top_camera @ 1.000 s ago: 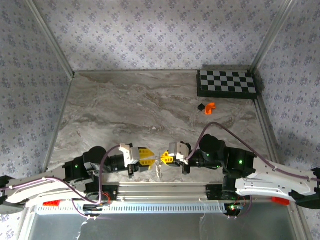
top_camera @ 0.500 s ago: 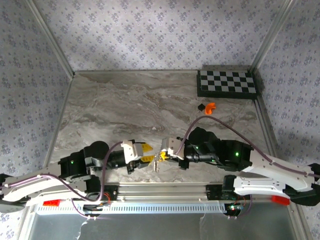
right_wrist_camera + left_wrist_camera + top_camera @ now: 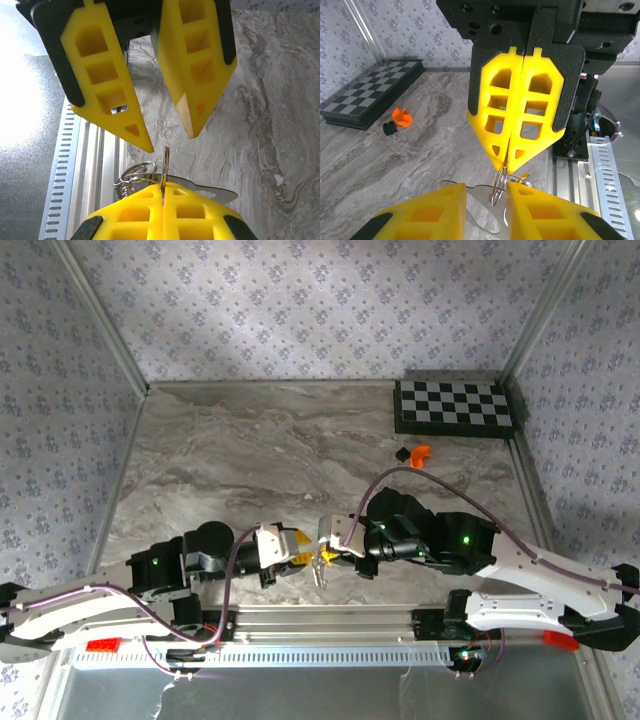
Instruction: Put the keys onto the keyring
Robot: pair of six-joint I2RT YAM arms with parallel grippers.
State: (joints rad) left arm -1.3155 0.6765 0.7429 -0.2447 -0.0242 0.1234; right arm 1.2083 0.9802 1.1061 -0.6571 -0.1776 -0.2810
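Since drawing apart half a second ago, back almost tip to tip. Right gripper clenched on keyring, held edge-up, silvery key just beside it. Left gripper spread open, fingers either side of ring. Likely lining up to regrip for threading.

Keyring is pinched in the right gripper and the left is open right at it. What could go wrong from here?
1. The right gripper grips the keyring only at its fingertips, on a thin edge; a nudge could twist it or pull it free.
2. The left gripper is open with its tips close to the right one's; closing off-line could hit pads, not ring.
3. The flat silvery key by the ring may get knocked aside.
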